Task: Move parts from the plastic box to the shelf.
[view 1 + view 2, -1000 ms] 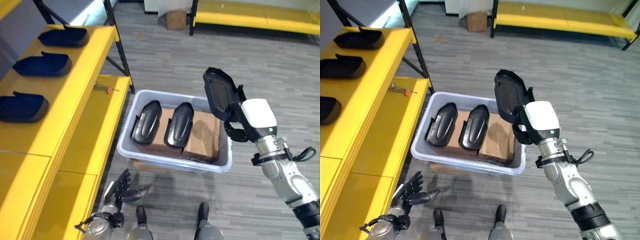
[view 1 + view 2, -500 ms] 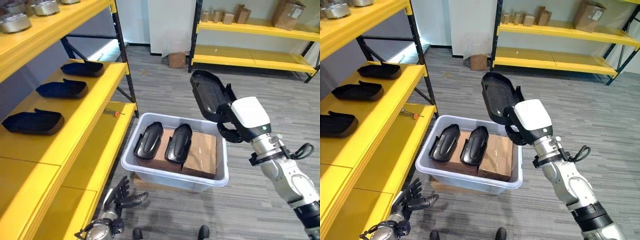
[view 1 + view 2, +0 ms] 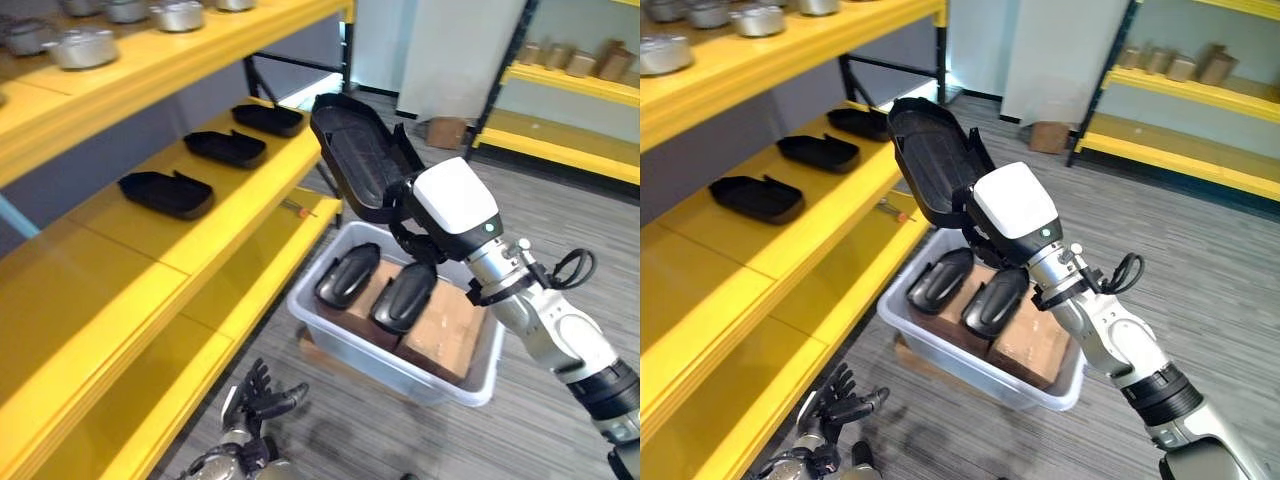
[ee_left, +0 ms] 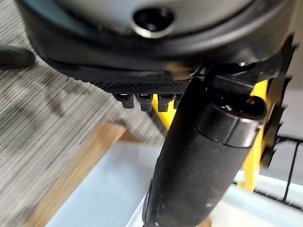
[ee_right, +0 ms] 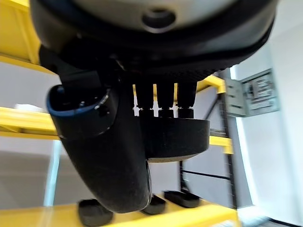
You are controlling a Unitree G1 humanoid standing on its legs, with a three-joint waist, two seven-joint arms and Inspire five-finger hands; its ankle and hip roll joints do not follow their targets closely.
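Black part (image 3: 358,158) held aloft, tilted, right hand (image 3: 418,212) clamped on its lower end, above grey plastic box (image 3: 343,345). Two parts (image 3: 347,277) lie in box. Yellow shelf (image 3: 200,235) at left carries three parts (image 3: 165,192). Left hand (image 3: 258,396) well above floor, fingers spread.

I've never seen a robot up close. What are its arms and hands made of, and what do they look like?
The right arm is silver-grey and rounded, with a black band near the elbow and a thin black cable looping at the wrist. The right hand has a glossy white back with a small green light and dark fingers. The left hand is dark with a white back and slim black fingers.
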